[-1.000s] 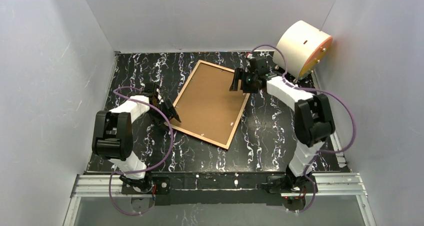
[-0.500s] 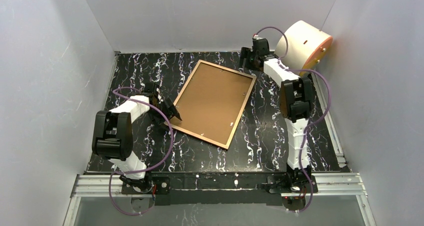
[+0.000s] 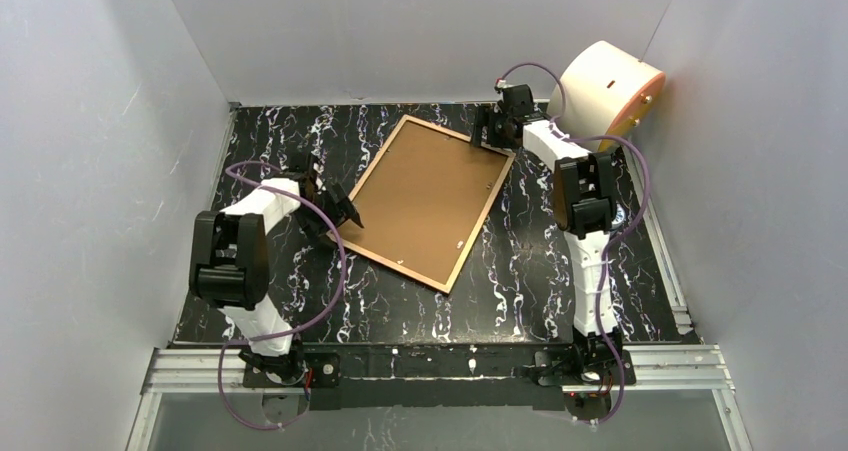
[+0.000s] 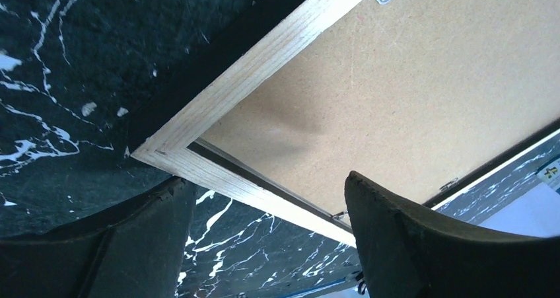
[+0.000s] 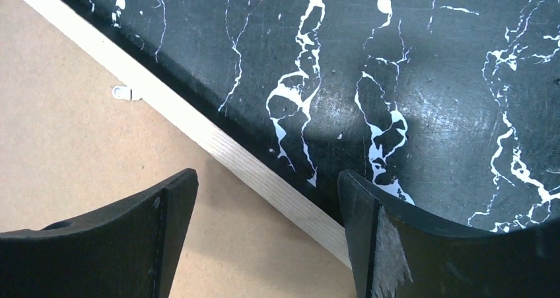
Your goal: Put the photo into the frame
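Note:
The frame lies face down and askew on the black marble table, with the brown backing board inside its light wood edge. The photo is not in view. My left gripper is open at the frame's near-left corner. In the left wrist view its jaws straddle the wood edge. My right gripper is open at the frame's far-right corner. In the right wrist view one finger is over the board, the other over the table, with the wood edge between them.
A white drum-shaped object with an orange face stands at the far right by the wall. Grey walls close in three sides. A metal rail runs along the near edge. Small metal clips hold the board.
My right gripper has swung from the frame's right edge to its far-right corner. The frame has turned slightly, its left corner now farther back. My left arm has shifted a little.

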Controlling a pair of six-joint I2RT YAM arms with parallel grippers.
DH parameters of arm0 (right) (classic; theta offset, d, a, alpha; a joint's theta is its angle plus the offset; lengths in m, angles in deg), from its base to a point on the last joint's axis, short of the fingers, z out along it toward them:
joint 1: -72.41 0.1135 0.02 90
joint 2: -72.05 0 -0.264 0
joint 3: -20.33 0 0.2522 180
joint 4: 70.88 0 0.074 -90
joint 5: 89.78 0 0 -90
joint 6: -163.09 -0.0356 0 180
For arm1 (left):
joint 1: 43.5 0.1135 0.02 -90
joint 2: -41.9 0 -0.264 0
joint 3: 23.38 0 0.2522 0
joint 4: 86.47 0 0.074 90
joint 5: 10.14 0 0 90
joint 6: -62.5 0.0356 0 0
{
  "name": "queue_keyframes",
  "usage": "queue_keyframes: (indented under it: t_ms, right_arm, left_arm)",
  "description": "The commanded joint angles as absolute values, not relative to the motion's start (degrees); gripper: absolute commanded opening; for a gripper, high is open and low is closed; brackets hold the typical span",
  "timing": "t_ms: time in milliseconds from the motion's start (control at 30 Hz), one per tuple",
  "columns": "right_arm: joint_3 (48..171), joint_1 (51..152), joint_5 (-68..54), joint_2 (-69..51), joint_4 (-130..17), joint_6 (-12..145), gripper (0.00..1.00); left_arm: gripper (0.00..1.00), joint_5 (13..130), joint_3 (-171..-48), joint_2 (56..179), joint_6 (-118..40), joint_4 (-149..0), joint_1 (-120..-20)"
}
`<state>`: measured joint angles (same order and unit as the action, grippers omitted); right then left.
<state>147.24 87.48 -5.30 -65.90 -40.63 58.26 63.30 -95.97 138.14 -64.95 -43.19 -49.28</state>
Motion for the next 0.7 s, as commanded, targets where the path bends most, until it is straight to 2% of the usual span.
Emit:
queue_keyframes:
  t_ms: [0,333,667]
  right_arm:
    - [143.85,87.54,-13.97,-61.34,-35.65,58.61,0.86]
    - [116.26,87.93,-26.22,-42.03,-41.62,52.48,0.84]
    - [101.0,94.12,-26.59,-30.24,-42.95,52.44,0.81]
  left_arm:
    - [0.79,62.51,-101.91,140.56,-63.96,-44.19,-49.48]
    - [0.77,58.86,-109.57,149.23,-66.91,-50.19,-49.39]
    - [0.7,54.31,-115.84,156.99,-68.18,-53.36,-49.39]
